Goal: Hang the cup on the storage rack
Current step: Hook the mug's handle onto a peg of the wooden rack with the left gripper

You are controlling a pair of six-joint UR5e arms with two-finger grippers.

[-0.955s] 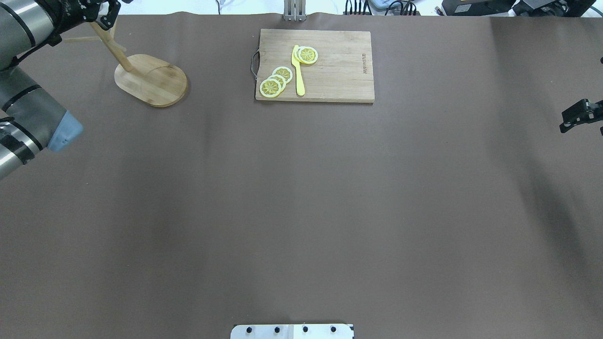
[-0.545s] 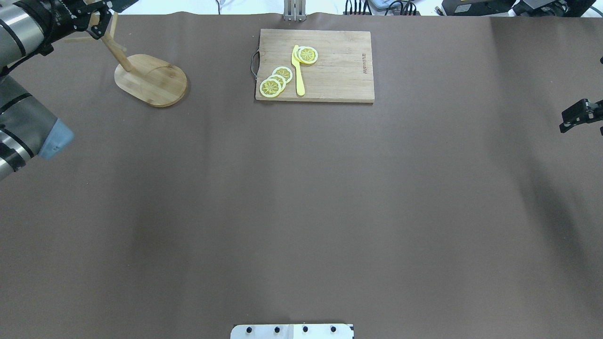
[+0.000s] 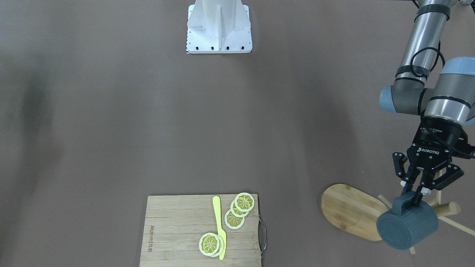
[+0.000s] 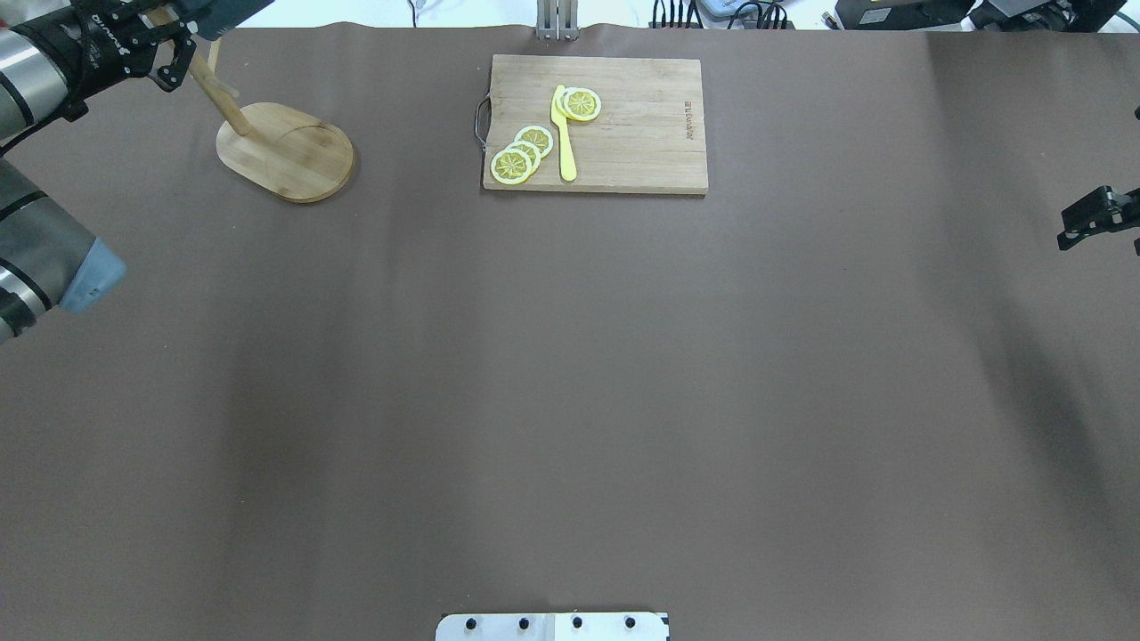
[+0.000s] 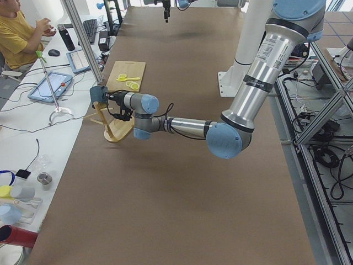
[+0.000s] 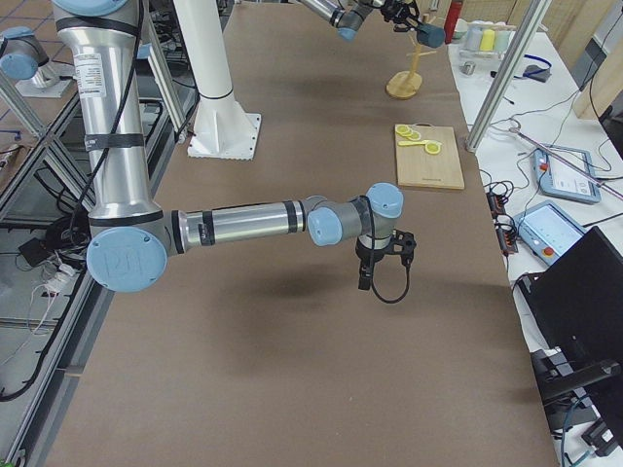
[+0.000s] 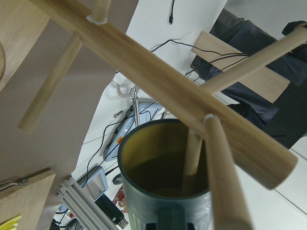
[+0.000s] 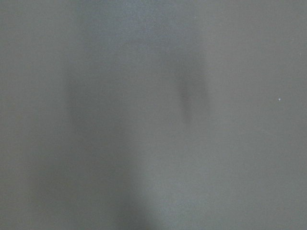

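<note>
The left gripper (image 3: 415,194) has carried the cup (image 3: 406,226) further out over the storage rack (image 3: 349,211). It's pinching the handle (image 3: 402,203), cup hanging just beneath it. A peg (image 7: 192,153) pokes into the mouth, not the handle; released now, I reckon it'd stay hanging on the peg.
</note>
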